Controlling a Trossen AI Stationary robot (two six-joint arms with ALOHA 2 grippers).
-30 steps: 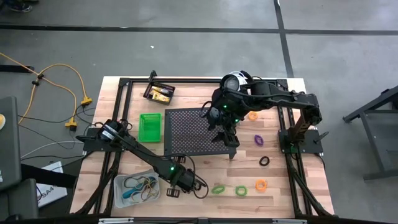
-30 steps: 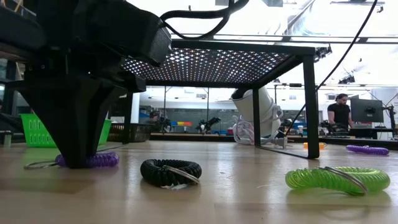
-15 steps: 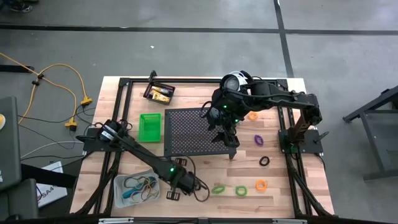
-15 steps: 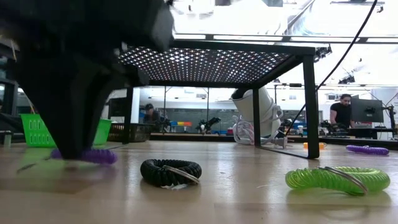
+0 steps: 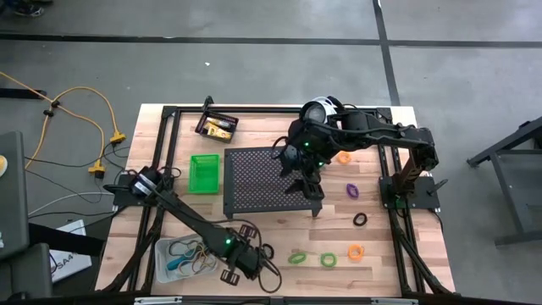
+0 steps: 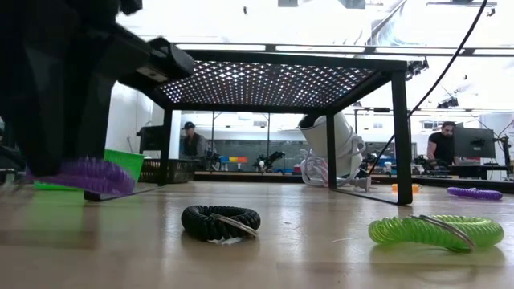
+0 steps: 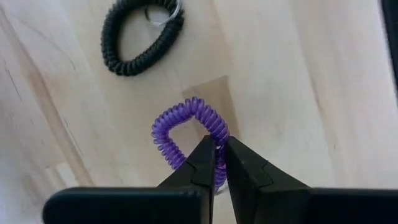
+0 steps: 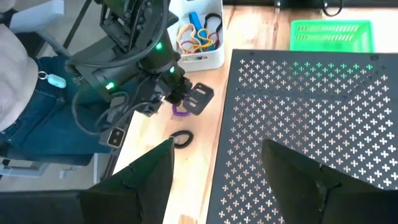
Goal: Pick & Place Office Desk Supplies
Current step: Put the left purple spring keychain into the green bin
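My left gripper [image 5: 261, 266] hangs near the table's front edge, right of the clear bin [image 5: 166, 264], shut on a purple coil loop [image 7: 180, 124]. A black coil loop [image 7: 142, 34] lies flat on the wood just beyond it. Two green loops [image 5: 296, 257] [image 5: 328, 259] and an orange one [image 5: 356, 252] lie in a row to the right. My right gripper [image 8: 217, 177] waits open, high over the black perforated stand [image 5: 271, 180]. My left gripper pinches the purple loop's coil at one side [image 7: 217, 134] between its two fingers. The fingers come steeply from above. The loop sticks out past the fingertips [image 7: 208, 155], clear of the table [image 6: 80, 175].
The clear bin holds several rubber bands. A green bin [image 5: 203, 172] and a black bin [image 5: 218, 127] stand at the left and far left. More loops, black [image 5: 360, 219], purple [image 5: 352, 191] and orange [image 5: 344, 158], lie right of the stand. A seated person [image 8: 25, 112] is beside the table.
My left gripper, shut on the purple loop all the while, has risen and gone toward the table's near edge and the clear bin, rolling a little. The loop has come up off the wood with it; the black loop has stayed put.
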